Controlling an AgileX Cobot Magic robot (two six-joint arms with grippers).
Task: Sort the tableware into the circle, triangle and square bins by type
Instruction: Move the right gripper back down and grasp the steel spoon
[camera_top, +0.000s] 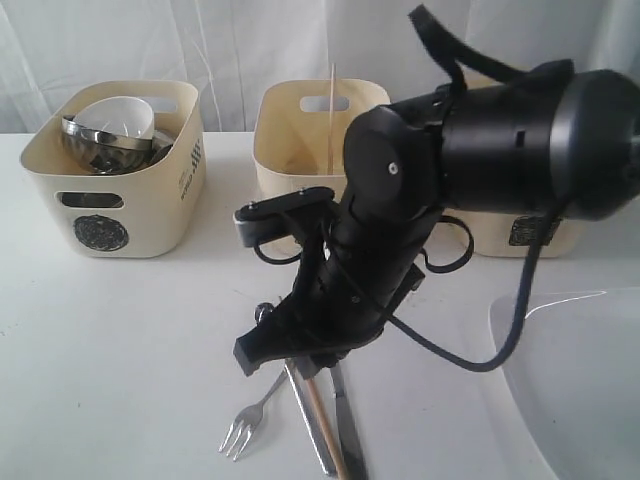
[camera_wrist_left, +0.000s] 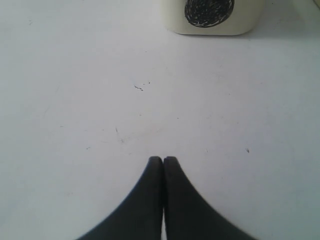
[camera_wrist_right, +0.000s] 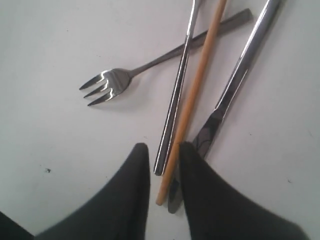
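White tabletop before a pale curtain, with cream bins along the back. The right gripper hangs over loose cutlery, jaws partly spread above the ends of a steel handle and a wooden chopstick. Both cross the fork, with the knife just beside. Closing here would catch only air. The left gripper is pressed together over bare table.

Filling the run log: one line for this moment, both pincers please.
left pincer: shut, over table | right pincer: open, above chopstick and steel handle ends | held: nothing
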